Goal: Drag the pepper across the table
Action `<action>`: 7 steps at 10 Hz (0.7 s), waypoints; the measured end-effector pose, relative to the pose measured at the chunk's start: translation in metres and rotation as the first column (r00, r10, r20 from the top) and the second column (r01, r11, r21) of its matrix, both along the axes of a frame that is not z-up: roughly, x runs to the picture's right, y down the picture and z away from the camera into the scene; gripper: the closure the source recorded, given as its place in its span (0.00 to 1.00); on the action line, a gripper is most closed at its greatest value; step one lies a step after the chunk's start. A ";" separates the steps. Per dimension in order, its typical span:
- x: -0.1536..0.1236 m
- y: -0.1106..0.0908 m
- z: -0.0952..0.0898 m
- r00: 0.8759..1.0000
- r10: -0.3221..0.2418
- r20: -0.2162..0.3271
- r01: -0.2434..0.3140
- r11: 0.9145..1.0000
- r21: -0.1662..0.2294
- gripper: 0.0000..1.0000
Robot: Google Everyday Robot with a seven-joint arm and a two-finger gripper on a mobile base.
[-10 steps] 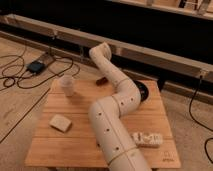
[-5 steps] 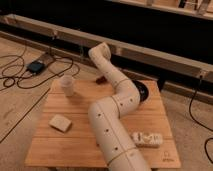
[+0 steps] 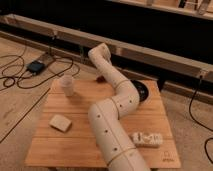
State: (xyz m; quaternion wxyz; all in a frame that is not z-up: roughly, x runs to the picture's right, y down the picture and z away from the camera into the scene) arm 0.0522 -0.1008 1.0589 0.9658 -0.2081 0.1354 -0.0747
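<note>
A white jointed arm [image 3: 117,107] reaches from the bottom of the view across a small slatted wooden table [image 3: 75,140] toward its far edge. Compared with the two earlier views, half a second and a full second back, the arm has shifted slightly and so has the pepper. That suggests the drag is slowly under way; the pepper has travelled a little.

The pincer [image 3: 100,70] is at the far end of the arm, near the table's far edge, pointed down behind the last arm segment. It is hidden by the arm, so whether it is spread or closed cannot be told.

The pepper [image 3: 100,78] shows only as a small dark red spot on the table near the far edge, just beside the arm's far end and right of a pale cup [image 3: 66,84]. Its shape and gloss are too small to judge. Whether the pincer touches it cannot be told.

Elsewhere on the table: a pale wedge [image 3: 60,122] near the left front, a white boxy item [image 3: 146,139] at the right front, and a dark round object [image 3: 143,93] partly hidden behind the arm's elbow on the right. Black cables [image 3: 20,75] lie on the floor at left.
</note>
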 end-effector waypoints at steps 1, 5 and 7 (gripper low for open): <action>0.000 -0.002 0.000 1.000 0.003 -0.005 -0.003 1.000 0.011 0.89; 0.005 -0.013 -0.001 0.998 0.030 -0.047 -0.027 0.997 0.071 0.89; 0.006 -0.015 -0.002 0.997 0.043 -0.065 -0.037 0.995 0.088 0.89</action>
